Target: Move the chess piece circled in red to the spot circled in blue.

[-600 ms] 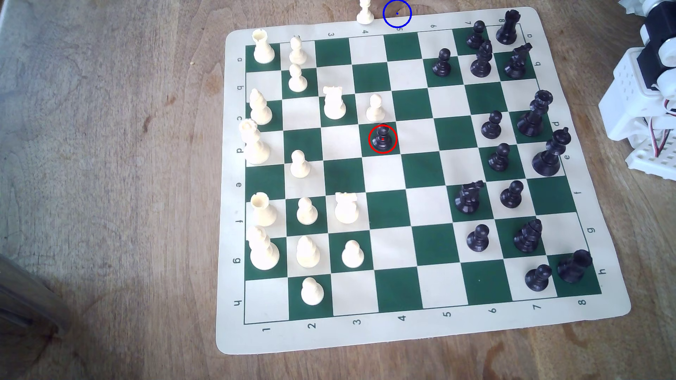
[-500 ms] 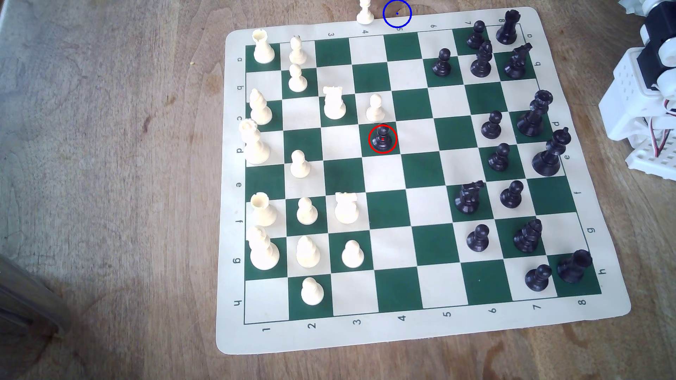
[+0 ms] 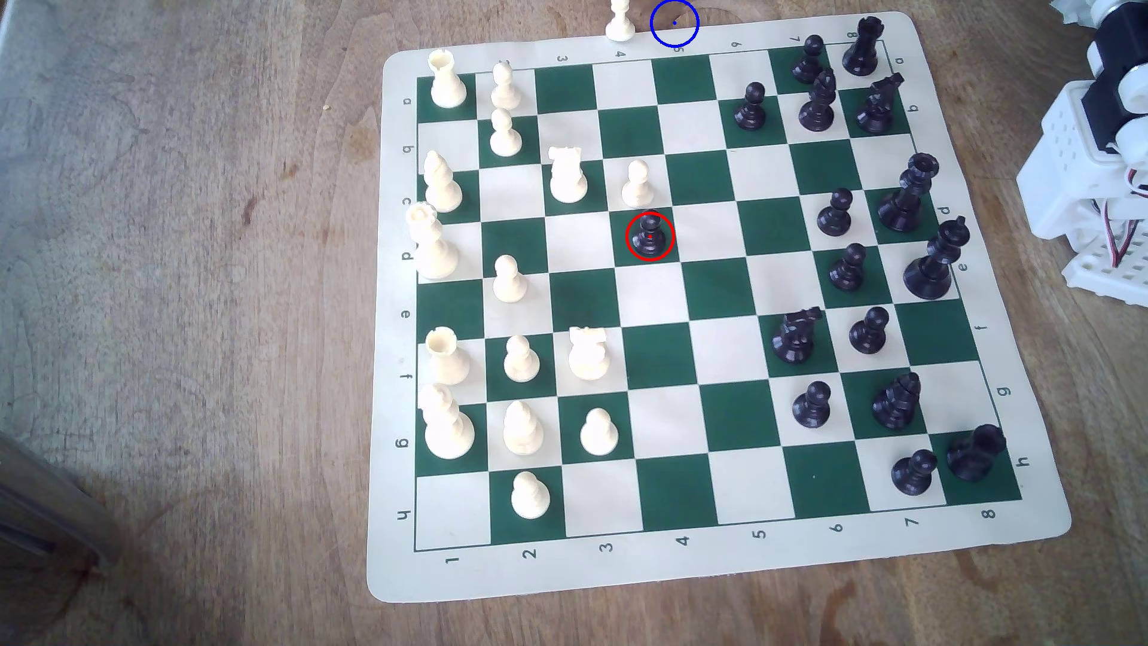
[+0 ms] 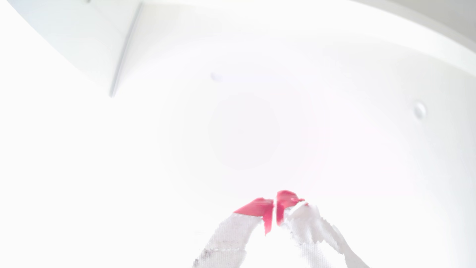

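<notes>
A small black pawn ringed in red stands upright on a green square near the middle of the chess mat. The blue-ringed spot lies at the mat's far edge, half on brown wood. In the wrist view my gripper points at a washed-out white surface, its two red-tipped white fingers pressed together with nothing between them. The arm's white base sits at the exterior view's right, far from the pawn.
Cream pieces fill the mat's left columns, black pieces the right columns. A cream pawn stands just beyond the ringed pawn, and another cream piece stands off the mat beside the blue ring. Bare wooden table lies to the left.
</notes>
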You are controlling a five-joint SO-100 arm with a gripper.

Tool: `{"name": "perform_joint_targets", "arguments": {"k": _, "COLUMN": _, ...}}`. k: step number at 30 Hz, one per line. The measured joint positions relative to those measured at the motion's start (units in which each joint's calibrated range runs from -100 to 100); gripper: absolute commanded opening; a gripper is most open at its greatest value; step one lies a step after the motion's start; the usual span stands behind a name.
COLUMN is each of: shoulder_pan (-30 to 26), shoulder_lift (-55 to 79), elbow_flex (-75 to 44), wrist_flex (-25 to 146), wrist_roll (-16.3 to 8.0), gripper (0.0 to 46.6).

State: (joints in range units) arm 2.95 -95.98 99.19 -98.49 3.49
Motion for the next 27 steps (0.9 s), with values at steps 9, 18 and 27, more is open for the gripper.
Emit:
{"name": "perform_joint_targets", "arguments": {"k": 9, "shoulder_pan": 0.0, "shoulder_lift": 0.08, "elbow_flex": 0.0, "wrist_flex": 4.3, "wrist_roll": -0.05, "gripper": 0.2}}
{"name": "perform_joint_targets", "arguments": {"k": 18, "shoulder_pan": -0.66, "shoulder_lift": 0.08, "elbow_flex": 0.0, "wrist_flex": 49.0, "wrist_roll": 1.27, "gripper": 0.1}}
{"name": "perform_joint_targets", "arguments": {"k": 27, "shoulder_pan": 1.4, "shoulder_lift": 8.63, "elbow_flex": -7.59, "wrist_flex": 115.54, "wrist_roll": -3.61, "gripper": 0.1}}
